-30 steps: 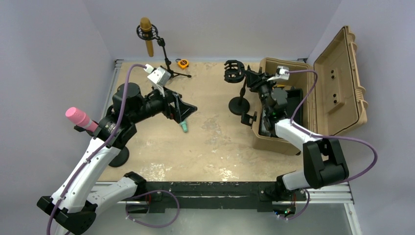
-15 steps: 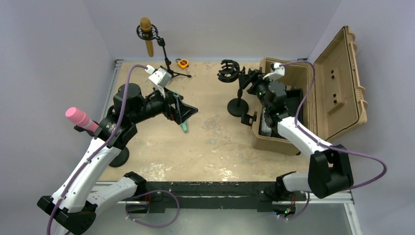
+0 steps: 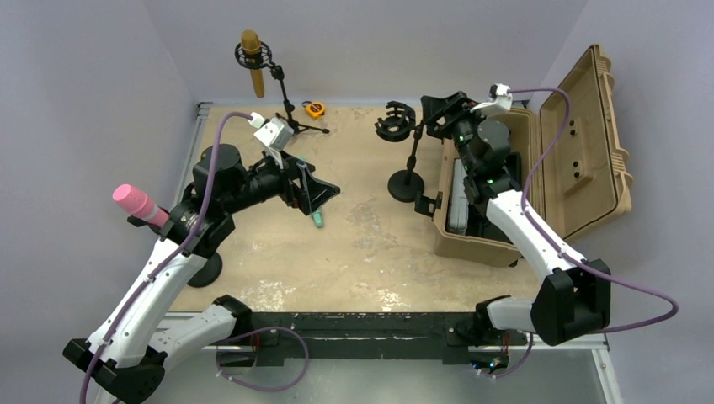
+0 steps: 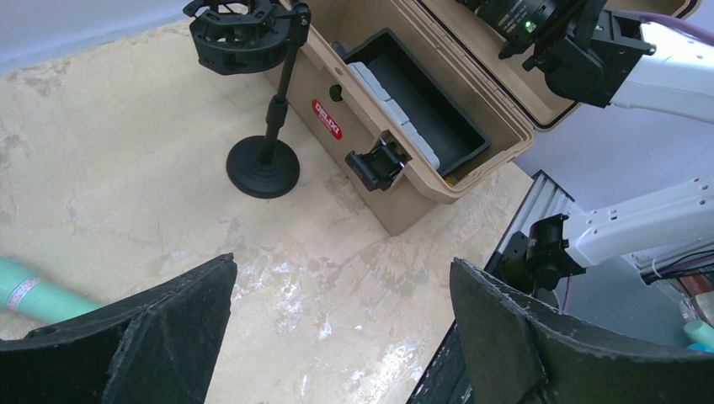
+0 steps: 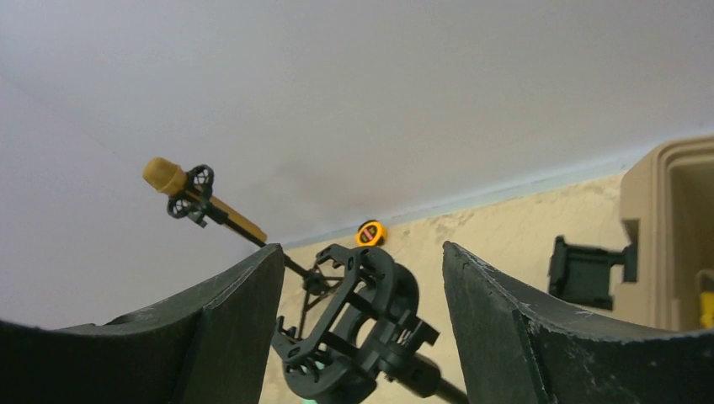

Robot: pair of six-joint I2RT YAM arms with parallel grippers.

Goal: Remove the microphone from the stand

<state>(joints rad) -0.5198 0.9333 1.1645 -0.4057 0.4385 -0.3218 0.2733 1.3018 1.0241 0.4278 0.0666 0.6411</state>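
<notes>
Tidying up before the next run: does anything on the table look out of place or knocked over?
A teal microphone lies flat on the table, loose, not in any mount. The shock mount on the black stand beside the open case sits empty. Nothing looks spilled or broken.

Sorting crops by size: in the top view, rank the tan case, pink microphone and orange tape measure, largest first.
1. tan case
2. pink microphone
3. orange tape measure, clearly the smallest

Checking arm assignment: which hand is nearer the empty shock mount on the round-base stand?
Right. The right hand is just beside the shock mount, on the side of the open case. The left hand hovers well away, toward the table's left.
</notes>
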